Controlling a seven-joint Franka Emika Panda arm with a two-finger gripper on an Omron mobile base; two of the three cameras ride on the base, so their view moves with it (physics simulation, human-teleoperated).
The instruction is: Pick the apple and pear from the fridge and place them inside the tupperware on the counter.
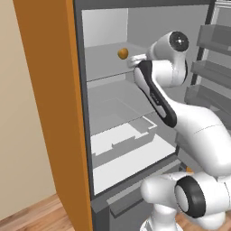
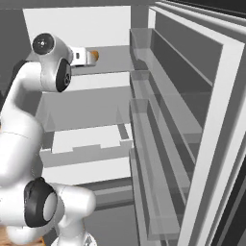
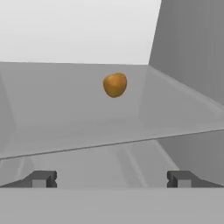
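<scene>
The fridge (image 1: 84, 113) stands open, with a pale grey inside. A yellow-orange pear (image 1: 122, 53) (image 2: 94, 55) (image 3: 115, 84) rests on the upper glass shelf (image 3: 65, 113), toward the back. My gripper (image 3: 111, 178) is open and level with that shelf's front edge, pointing at the pear from a short way off. Nothing is between its fingers. In the left base view the white hand (image 1: 135, 61) sits just right of the pear. The apple, the tupperware and the counter are out of view.
Grey door bins (image 2: 158, 110) (image 1: 212, 67) line the open door on the right. A see-through grey drawer lies below the lower shelf. A tall orange cabinet panel (image 1: 49, 113) flanks the fridge on the left, above a wooden floor (image 1: 31, 216).
</scene>
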